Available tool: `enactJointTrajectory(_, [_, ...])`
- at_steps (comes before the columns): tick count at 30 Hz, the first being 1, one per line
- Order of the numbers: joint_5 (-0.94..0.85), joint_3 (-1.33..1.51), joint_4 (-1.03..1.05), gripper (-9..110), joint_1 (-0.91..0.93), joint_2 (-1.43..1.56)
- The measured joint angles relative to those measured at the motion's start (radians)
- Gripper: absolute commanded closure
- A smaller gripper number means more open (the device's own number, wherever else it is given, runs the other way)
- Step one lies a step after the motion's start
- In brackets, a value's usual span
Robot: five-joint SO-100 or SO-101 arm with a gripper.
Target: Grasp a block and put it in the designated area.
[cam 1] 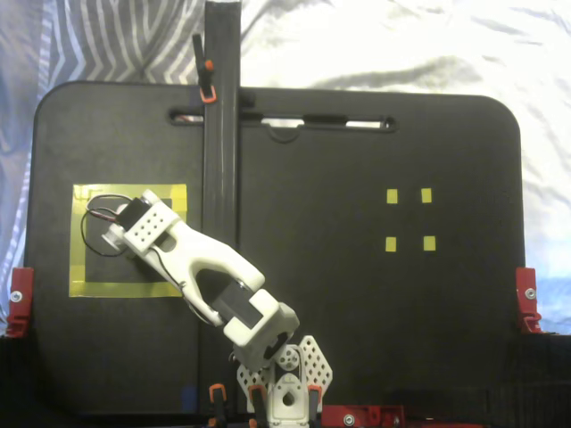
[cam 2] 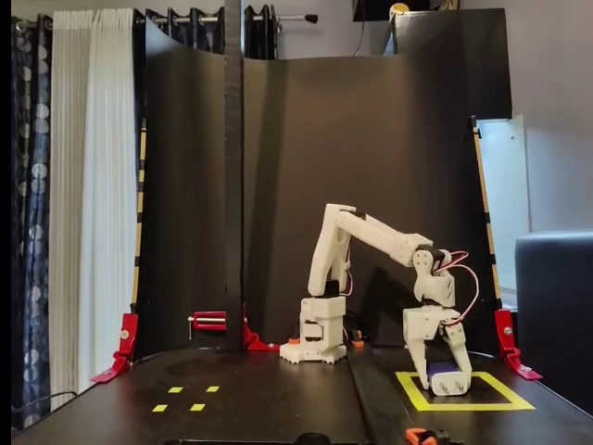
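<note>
In the fixed view from the front, my gripper [cam 2: 447, 382] points down inside the designated area [cam 2: 463, 405], a large square outlined in yellow tape at the right. The dark navy block [cam 2: 448, 377] sits between the white fingers [cam 2: 460, 357], low at the black board's surface, and the gripper looks shut on it. In the fixed view from above, the white wrist [cam 1: 147, 227] covers the gripper and the block. It hangs over the upper middle of the designated area [cam 1: 125, 289] at the left of the board.
Four tiny yellow tape squares [cam 1: 393, 196] [cam 2: 175, 389] mark the board's other side. A tall black post [cam 1: 221, 134] [cam 2: 233, 185] rises near the middle, close to the arm. Red clamps [cam 1: 528, 299] [cam 2: 120, 348] hold the board's edges. The arm's base [cam 1: 285, 383] [cam 2: 324, 338] stands at one edge.
</note>
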Motion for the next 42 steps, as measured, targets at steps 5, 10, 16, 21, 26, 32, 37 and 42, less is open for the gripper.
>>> enactJointTrajectory(5, [-0.023, 0.000, 0.018, 65, -0.002, 0.000])
enactJointTrajectory(10, [-0.023, 0.000, 0.023, 65, 0.003, 0.003])
enactJointTrajectory(16, [-0.023, 0.000, 0.064, 65, 0.011, 0.097])
enactJointTrajectory(21, [-0.023, 0.000, 0.114, 65, 0.023, 0.207])
enactJointTrajectory(26, [-0.023, 0.000, 0.163, 65, 0.023, 0.313])
enactJointTrajectory(32, [-0.023, 0.000, 0.170, 84, 0.046, 0.400])
enactJointTrajectory(37, [-0.015, 0.000, 0.175, 100, 0.081, 0.468])
enactJointTrajectory(42, [0.006, 0.000, 0.175, 102, 0.141, 0.535])
